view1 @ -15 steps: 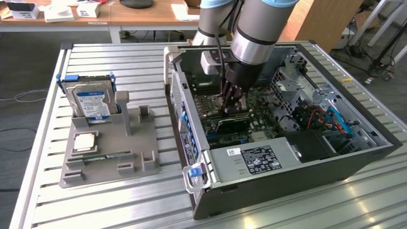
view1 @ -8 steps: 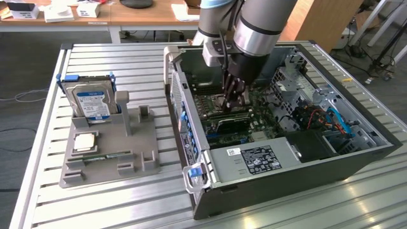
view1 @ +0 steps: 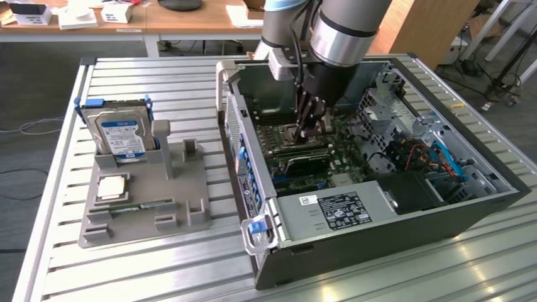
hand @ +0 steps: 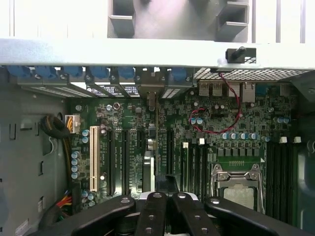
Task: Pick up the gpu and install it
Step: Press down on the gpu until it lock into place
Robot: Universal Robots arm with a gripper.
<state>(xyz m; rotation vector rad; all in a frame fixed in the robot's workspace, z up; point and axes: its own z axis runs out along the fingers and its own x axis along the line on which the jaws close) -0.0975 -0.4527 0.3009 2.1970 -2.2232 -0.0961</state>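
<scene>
The claw (view1: 304, 129) is down inside the open computer case (view1: 470, 207), fingers pinched shut over the motherboard (hand: 216, 132). Directly below it, the gpu (view1: 304, 165) stands on edge in its slot.

Gpu (view1: 304, 165) inside computer case (view1: 470, 207)

A metal table (view1: 168, 264) with a top of parallel silver slats carries two things. Toward the exterior view's left lies a flat grey holder tray (view1: 180, 204) with raised brackets. Toward the exterior view's right sits an open black computer case (view1: 378, 233), lying on its side with its interior facing up. The two stand just beside each other, a narrow strip of slats between them.
</scene>
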